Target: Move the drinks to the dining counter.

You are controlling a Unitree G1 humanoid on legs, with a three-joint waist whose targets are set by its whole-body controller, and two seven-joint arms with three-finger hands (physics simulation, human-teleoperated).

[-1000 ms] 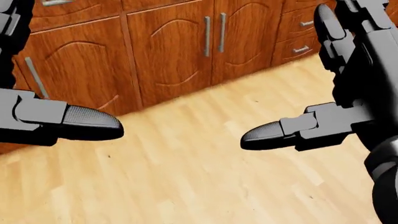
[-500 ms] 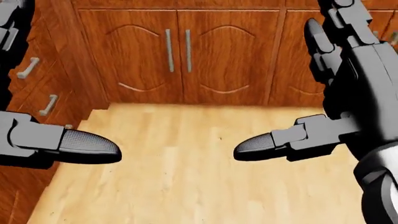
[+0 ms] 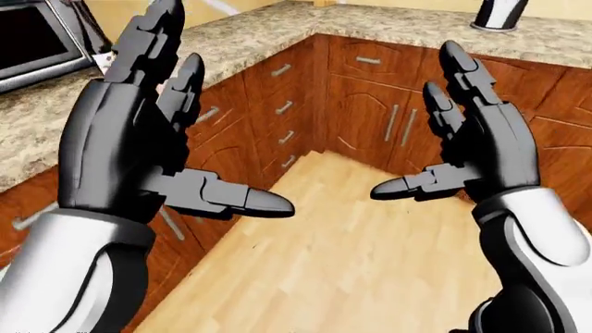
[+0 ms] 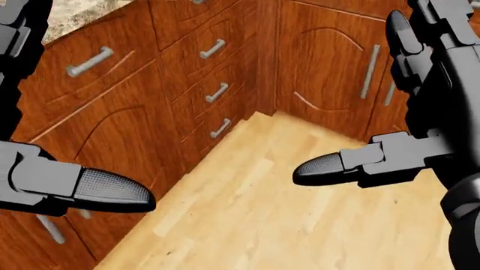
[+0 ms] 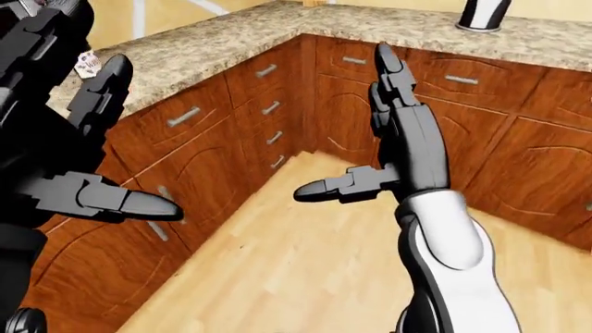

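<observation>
No drink shows clearly. A black-and-white cylinder (image 3: 500, 14) stands on the granite counter at the top right of the left-eye view; what it is I cannot tell. A small white item (image 5: 88, 64) sits on the counter at the left of the right-eye view, partly hidden by my left hand. Both hands are raised over the floor with nothing in them. My left hand (image 3: 222, 111) is open, fingers up and thumb pointing right. My right hand (image 3: 416, 121) is open too, its thumb pointing left.
An L-shaped granite counter (image 3: 250, 35) tops brown wooden cabinets that meet in a corner. Drawers with metal handles (image 4: 214, 90) run down the left side, and cabinet doors (image 4: 330, 73) stand on the right. A microwave (image 3: 37, 38) sits at the upper left. Light wooden floor (image 4: 263, 214) lies below.
The whole picture has shifted: the camera turned, so the cabinet corner and left-hand drawers now fill the head view. Both hands keep the same open pose.
</observation>
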